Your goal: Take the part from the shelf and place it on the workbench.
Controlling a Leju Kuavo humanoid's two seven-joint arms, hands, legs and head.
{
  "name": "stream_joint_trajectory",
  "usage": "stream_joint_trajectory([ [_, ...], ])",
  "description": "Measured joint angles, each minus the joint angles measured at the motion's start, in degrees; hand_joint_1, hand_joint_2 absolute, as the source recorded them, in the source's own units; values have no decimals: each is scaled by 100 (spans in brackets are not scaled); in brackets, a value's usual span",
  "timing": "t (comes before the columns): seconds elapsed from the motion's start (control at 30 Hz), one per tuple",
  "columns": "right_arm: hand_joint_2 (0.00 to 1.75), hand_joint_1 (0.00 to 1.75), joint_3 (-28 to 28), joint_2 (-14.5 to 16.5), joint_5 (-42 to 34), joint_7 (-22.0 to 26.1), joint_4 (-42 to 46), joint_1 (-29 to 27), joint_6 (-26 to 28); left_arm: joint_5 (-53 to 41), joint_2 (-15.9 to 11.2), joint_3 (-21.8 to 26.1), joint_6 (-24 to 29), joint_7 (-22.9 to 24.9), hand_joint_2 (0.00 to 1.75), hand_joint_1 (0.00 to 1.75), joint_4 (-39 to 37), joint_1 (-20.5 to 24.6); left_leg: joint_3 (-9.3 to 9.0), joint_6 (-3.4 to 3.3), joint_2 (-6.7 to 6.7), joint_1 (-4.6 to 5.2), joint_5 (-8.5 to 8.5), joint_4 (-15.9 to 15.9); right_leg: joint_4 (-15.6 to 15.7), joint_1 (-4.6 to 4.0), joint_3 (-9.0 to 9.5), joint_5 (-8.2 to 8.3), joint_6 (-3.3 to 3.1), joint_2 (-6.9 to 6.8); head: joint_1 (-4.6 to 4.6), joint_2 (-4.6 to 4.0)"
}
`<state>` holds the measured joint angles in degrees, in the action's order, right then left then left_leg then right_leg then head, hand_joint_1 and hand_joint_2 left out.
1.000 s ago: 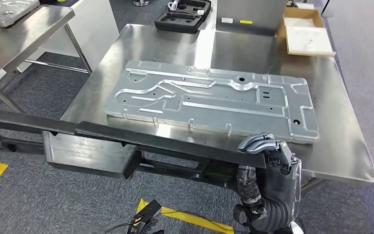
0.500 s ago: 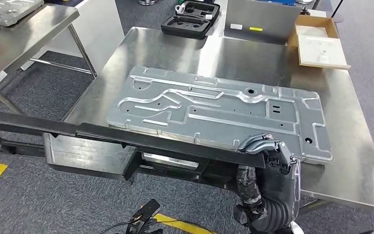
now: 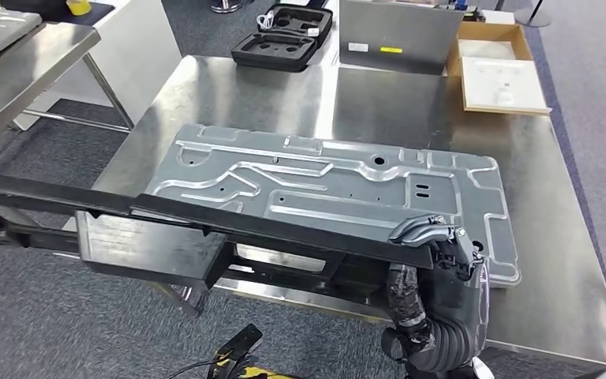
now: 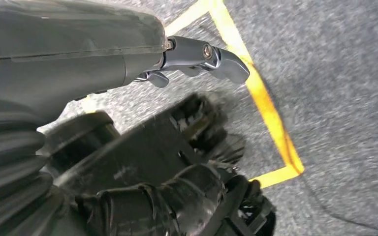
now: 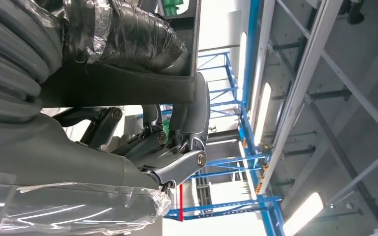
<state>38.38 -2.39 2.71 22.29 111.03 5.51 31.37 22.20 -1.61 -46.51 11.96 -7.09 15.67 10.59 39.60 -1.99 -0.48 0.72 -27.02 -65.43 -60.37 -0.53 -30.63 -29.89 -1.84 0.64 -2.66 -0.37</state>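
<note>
Part: black tray [image 3: 150, 245] gripped by right hand [image 3: 434, 245].
Left hand [image 4: 197, 56]: empty.
Advice: lower level onto worktop [image 3: 552, 260].

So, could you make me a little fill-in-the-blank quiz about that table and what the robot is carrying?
1. The right hand has its fingers closed on a long ____ part.
2. The large stamped plate lying on the workbench is ____ in colour.
3. The cardboard box sits at the workbench's far ____ corner.
4. In the left wrist view, the grey floor is marked with ____ tape.

Missing words: black; silver; right; yellow.
</note>
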Motion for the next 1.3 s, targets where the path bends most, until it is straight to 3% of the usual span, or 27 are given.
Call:
stream_joint_trajectory([
  [0.07, 175, 175, 0, -1, -18, -3, -8, 2, -8, 1, -24, 3, 1, -12, 175, 0, -12, -9, -84, -176, -35, 82, 363, 440, 36, 6, 63, -62, 19, 28, 48, 0],
  [0.1, 175, 175, 0, -2, -29, -5, -11, 4, -9, 1, -33, 5, 2, -19, 175, 0, -19, -18, -103, -215, -48, 101, 385, 506, 52, 26, 61, -76, 37, 44, 54, 0],
  [0.17, 175, 175, 0, -2, -53, -7, -9, 11, -14, 1, -27, 6, 1, -38, 175, 0, -23, -23, -212, -222, -10, 85, 412, 673, 100, 47, 77, -100, 83, 60, 17, 0],
  [0.23, 175, 175, 0, -3, -71, -5, -4, 25, -21, 1, -18, 7, -1, -50, 175, 0, -26, -12, -360, -213, 58, 40, 429, 857, -67, 42, 11, -212, 135, 40, 24, 1],
  [0.27, 175, 175, 0, -4, -83, -4, -4, 28, -24, 1, -14, 7, -2, -54, 175, 0, -26, -2, -426, -197, 96, 13, 422, 920, -333, 53, -129, -323, 166, 21, 35, 2],
  [0.33, 175, 175, 0, -6, -108, -5, -6, 27, -27, 1, -5, 8, -4, -56, 175, 0, -26, 16, -489, -160, 154, -21, 363, 929, -1037, 103, -578, -531, 246, 11, 46, 2],
  [0.37, 175, 175, 0, -9, -118, -5, -8, 22, -27, 1, 1, 8, -9, -56, 175, 0, -26, 16, -506, -126, 189, -40, 322, 908, -1286, 133, -783, -539, 292, 4, 46, 2],
  [0.4, 175, 175, 0, -14, -126, -6, -10, 18, -27, 1, 7, 8, -11, -56, 175, 0, -26, 12, -521, -94, 229, -63, 276, 875, -1357, 164, -905, -450, 338, -11, 46, 2],
  [0.43, 175, 175, 0, -20, -131, -7, -13, 17, -27, 1, 11, 8, -15, -56, 175, 0, -26, 9, -535, -60, 268, -92, 226, 830, -1234, 194, -927, -269, 383, -38, 46, 2],
  [0.5, 175, 175, 0, -27, -139, -7, -16, 18, -28, 2, 11, 8, -19, -56, 175, 0, -28, 8, -554, 36, 348, -151, 93, 691, -601, 226, -741, 156, 464, -199, 49, 2],
  [0.57, 175, 175, 0, -31, -144, -7, -16, 20, -29, 3, 5, 9, -20, -56, 175, 0, -34, 11, -554, 141, 418, -153, -33, 542, -193, 206, -599, 329, 425, -345, 77, 2],
  [0.6, 175, 175, 0, -32, -146, -7, -16, 20, -31, 3, 0, 10, -19, -56, 175, 0, -37, 7, -557, 175, 455, -134, -64, 517, -200, 183, -604, 298, 368, -352, 71, 1],
  [0.7, 175, 175, 0, -32, -152, -5, -15, 21, -42, 7, 0, 10, -27, -60, 175, 0, -39, -1, -586, 225, 543, -140, -135, 486, -201, 187, -623, 312, 223, -186, 22, 1],
  [0.77, 175, 175, 0, -31, -153, -4, -15, 26, -47, 14, 0, 10, -36, -65, 175, 0, -39, 4, -486, 259, 374, -167, -363, 196, -183, 203, -619, 331, 169, -96, -2, 1],
  [0.83, 175, 175, 0, -30, -155, -4, -15, 30, -48, 19, 0, 10, -43, -67, 175, 0, -39, -7, -193, 272, 161, -176, -723, -479, -171, 201, -616, 341, 146, -23, -34, 1],
  [0.9, 175, 175, 0, -30, -157, -2, -19, 28, -45, 21, 1, 10, -51, -67, 175, 0, -39, -31, 71, 247, 107, -171, -878, -1013, -169, 179, -613, 342, 139, 54, -46, 1],
  [0.93, 175, 175, 0, -30, -157, -1, -21, 27, -39, 25, 2, 10, -55, -67, 175, 0, -40, -39, 85, 218, 102, -164, -804, -1011, -169, 166, -608, 341, 137, 88, -46, 2],
  [0.97, 175, 175, 0, -30, -155, 0, -23, 27, -31, 29, 2, 10, -58, -68, 175, 0, -40, -42, -6, 177, 96, -151, -630, -787, -168, 155, -599, 340, 137, 119, -46, 1],
  [1.0, 175, 175, 0, -30, -149, 1, -23, 28, -20, 34, 1, 10, -62, -69, 175, 0, -41, -40, -171, 124, 78, -132, -414, -409, -165, 149, -588, 340, 136, 144, -46, 1],
  [1.07, 175, 175, 0, -31, -97, -15, -27, 32, 30, 38, -10, 10, -64, -77, 175, 0, -43, -29, -489, 40, 21, -82, -150, 284, -150, 144, -577, 346, 150, 175, -44, 2],
  [1.2, 175, 175, -14, -54, 190, -225, -99, 76, 154, 38, -19, 10, -93, -91, 175, 0, -46, -42, -623, 8, 5, -48, -55, 620, -53, 161, -564, 408, 269, 192, -57, 2],
  [1.23, 175, 175, -33, -81, 297, -295, -133, 94, 169, 38, -22, 10, -106, -94, 175, 0, -48, -44, -650, -7, 19, -65, -15, 686, -76, 155, -574, 375, 297, 159, -56, 2],
  [1.3, 175, 175, -90, -158, 595, -488, -223, 153, 160, 36, -31, 10, -132, -107, 175, 0, -54, -44, -685, -43, 50, -94, 55, 789, -443, 148, -733, 126, 333, 65, -38, 1],
])
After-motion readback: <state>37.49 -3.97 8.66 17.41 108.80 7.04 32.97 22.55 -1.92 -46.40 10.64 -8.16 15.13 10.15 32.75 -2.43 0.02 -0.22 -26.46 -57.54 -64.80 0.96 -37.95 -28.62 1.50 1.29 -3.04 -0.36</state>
